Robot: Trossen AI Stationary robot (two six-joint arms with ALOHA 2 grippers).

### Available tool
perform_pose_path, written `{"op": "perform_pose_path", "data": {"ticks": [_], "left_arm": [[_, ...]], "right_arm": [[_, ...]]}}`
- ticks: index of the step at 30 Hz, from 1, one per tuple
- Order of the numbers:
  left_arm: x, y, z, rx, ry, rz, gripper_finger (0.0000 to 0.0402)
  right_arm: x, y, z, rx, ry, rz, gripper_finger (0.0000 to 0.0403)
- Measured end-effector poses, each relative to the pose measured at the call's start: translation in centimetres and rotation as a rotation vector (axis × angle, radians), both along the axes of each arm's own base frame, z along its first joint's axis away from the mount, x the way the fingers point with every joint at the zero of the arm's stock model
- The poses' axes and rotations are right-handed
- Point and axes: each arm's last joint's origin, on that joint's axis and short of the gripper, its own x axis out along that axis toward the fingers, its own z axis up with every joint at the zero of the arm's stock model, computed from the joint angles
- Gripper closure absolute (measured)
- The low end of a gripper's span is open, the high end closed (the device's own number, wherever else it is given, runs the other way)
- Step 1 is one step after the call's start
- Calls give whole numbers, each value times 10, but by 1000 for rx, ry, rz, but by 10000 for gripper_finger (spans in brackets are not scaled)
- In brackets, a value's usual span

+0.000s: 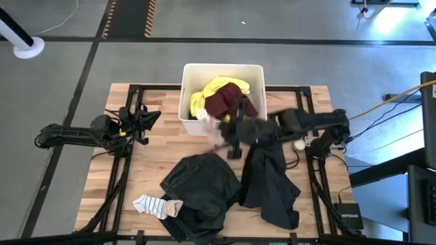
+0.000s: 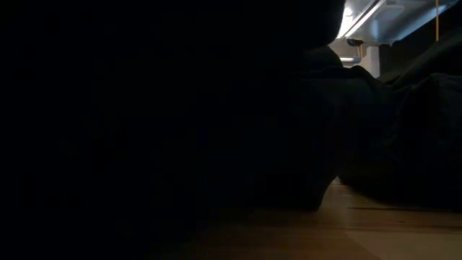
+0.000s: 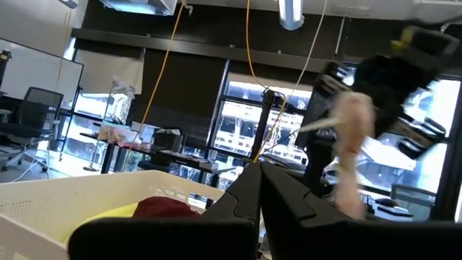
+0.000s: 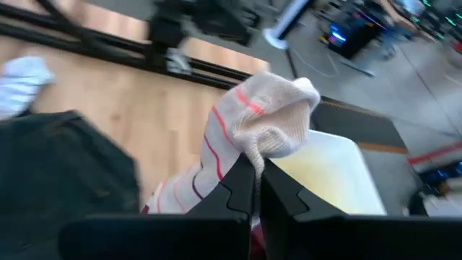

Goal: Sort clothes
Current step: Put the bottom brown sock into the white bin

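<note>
My right gripper (image 1: 225, 133) is shut on a pale sock with red stripes (image 4: 253, 123), held just in front of the white bin (image 1: 187, 112), above the table. The bin holds a yellow garment (image 1: 204, 95) and a maroon one (image 1: 225, 102). A dark denim garment (image 1: 201, 187) and a black garment (image 1: 269, 180) lie on the table's near half. Another striped sock (image 1: 155, 204) rests on the denim's near left edge. My left gripper (image 1: 146, 119) is shut and empty at the table's left, beside the bin. In the low view dark cloth (image 2: 390, 144) fills most of the picture. My right gripper pinches a bunched fold of the sock (image 4: 261, 148) between its two fingertips (image 4: 242, 177). The sock is lifted clear of the table. Part of it stands up past the fingertips and the striped rest (image 4: 184, 191) trails to one side. It also shows in the left wrist view (image 3: 352, 133), hanging down.
Black frame bars (image 1: 136, 92) run along the table's sides and far edge. A small white thing (image 1: 300, 144) lies by the right arm's base. Bare wood (image 1: 146, 160) shows at the table's left, between my left arm and the denim.
</note>
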Motion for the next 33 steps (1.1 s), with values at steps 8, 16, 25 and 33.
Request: {"op": "perform_pose_path", "data": {"ticks": [8, 16, 25, 33], "left_arm": [[0, 0, 0, 7, 3, 3, 398], [0, 0, 0, 5, 3, 2, 398], [0, 0, -1, 6, 12, 3, 398], [0, 0, -1, 8, 12, 4, 398]], "right_arm": [[4, -75, 4, 18, -14, -192, 377], [9, -136, -8, 77, -24, -444, 379], [23, -172, -30, 233, -30, -521, 354], [35, -177, -44, 284, 3, -500, 304]]}}
